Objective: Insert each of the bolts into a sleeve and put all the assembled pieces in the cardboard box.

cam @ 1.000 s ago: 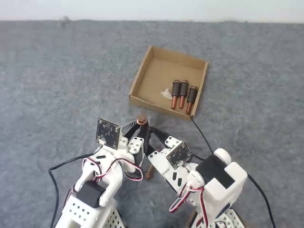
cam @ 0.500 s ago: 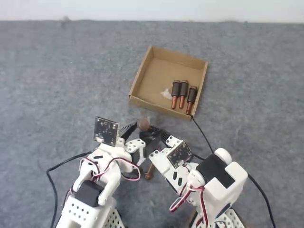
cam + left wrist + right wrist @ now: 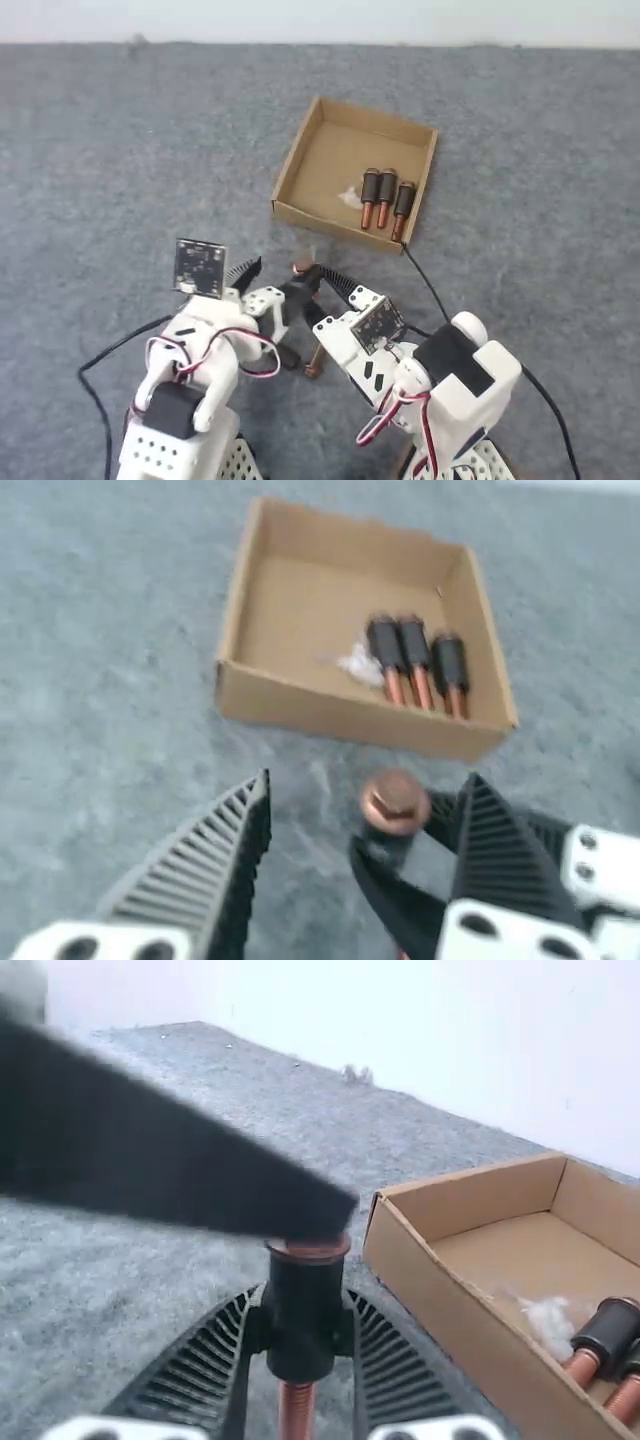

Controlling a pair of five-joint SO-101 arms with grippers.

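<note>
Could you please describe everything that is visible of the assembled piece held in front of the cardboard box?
The assembled piece is a black sleeve with a copper-coloured bolt through it, head on top, shank protruding below. It stands roughly upright before the cardboard box, clamped by the right gripper; the left gripper, jaws open, flanks its head.

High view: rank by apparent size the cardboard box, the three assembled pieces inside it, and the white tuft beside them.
Largest: cardboard box.
Next: the three assembled pieces, alike among themselves.
Smallest: white tuft.
</note>
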